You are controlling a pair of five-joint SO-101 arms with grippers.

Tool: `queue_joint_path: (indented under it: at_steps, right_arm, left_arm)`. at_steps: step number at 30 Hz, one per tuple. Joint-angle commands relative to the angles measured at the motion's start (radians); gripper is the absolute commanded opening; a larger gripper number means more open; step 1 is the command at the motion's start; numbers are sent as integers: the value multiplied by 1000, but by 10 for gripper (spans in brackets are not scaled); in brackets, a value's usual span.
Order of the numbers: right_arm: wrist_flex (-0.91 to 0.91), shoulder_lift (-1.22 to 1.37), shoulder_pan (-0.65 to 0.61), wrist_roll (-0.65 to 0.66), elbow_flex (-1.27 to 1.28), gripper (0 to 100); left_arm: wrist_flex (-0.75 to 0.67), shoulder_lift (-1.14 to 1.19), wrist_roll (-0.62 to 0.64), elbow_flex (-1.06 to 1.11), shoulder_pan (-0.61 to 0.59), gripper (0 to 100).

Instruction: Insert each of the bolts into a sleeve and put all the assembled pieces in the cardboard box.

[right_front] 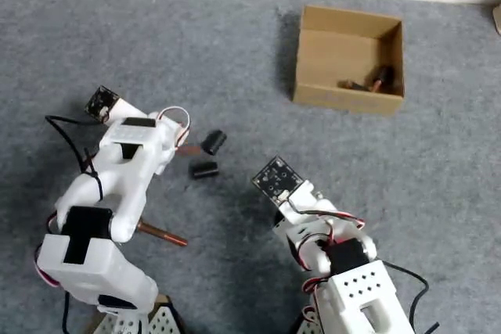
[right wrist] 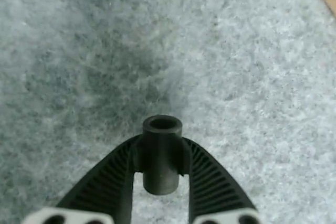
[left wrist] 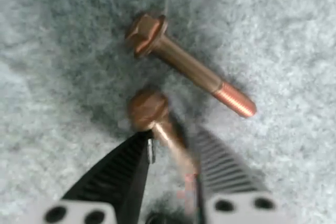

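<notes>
Left jaws closing on a copper bolt (left wrist: 149,109), head outward; right jaws clamped round a black sleeve (right wrist: 161,161), bore outward, well apart.

Plenty of open surface (right_front: 352,162) between the right arm (right_front: 329,248) and the cardboard box (right_front: 347,98), and the box top's open too. It's tighter on the left: a loose bolt (left wrist: 189,66) lies just beside the left end effector (left wrist: 176,140), and a sleeve (right_front: 213,141) and a second sleeve (right_front: 205,170) sit between the arms.
</notes>
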Motion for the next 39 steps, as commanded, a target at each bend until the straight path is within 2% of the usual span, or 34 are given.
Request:
queue_joint_path:
  at_steps: [1, 6, 8, 13, 17, 19, 28, 31, 34, 39]
  right_arm:
    - [-30, -15, 10, -3, -5, 4]
    - [-30, -15, 10, -3, -5, 4]
    - [-30, -15, 10, -3, -5, 4]
    - [-30, -18, 10, -3, -5, 4]
    - [-30, -18, 10, -3, -4, 4]
    - [-30, -19, 10, -3, -4, 4]
    - [-30, -22, 10, -9, -4, 5]
    - [-27, -65, 15, -11, -2, 5]
    - [-22, -183, 15, -11, 45, 5]
    - [139, -499, 15, -11, 93, 5]
  left_arm:
    - [21, 15, 0, -1, -16, 27]
    - [28, 5, -3, -2, -7, 7]
    - [58, 4, -49, -16, 16, 7]
    - [301, 4, -252, -160, 82, 6]
    - [532, 4, -565, -325, 134, 5]
    - [621, 4, -666, -418, 156, 5]
    - [882, -12, -859, -814, 200, 5]
    - [956, -85, -971, -905, 209, 5]
    - [1000, -214, -1030, -935, 214, 5]
    - [1033, -469, -1046, -776, 213, 5]
